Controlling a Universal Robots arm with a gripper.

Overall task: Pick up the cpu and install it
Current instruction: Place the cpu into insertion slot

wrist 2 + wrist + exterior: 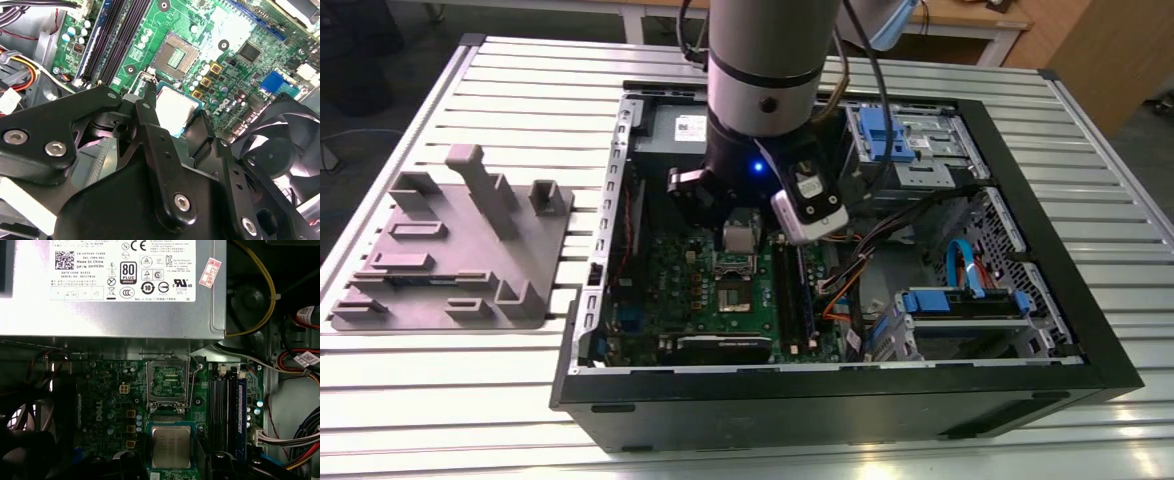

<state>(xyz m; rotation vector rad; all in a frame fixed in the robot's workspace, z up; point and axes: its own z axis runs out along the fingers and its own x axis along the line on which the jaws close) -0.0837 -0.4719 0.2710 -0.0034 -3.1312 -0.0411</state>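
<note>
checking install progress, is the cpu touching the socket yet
Apart. In the second wrist view the cpu, held in the gripper, sits off to one side of the empty socket, with green board showing between them.

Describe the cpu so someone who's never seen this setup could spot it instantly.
Inside the open black computer case, find the green motherboard and its empty square socket. Beside that socket, the black gripper holds the cpu: a small flat square chip, the only one with a silvery-grey metal top.
</note>
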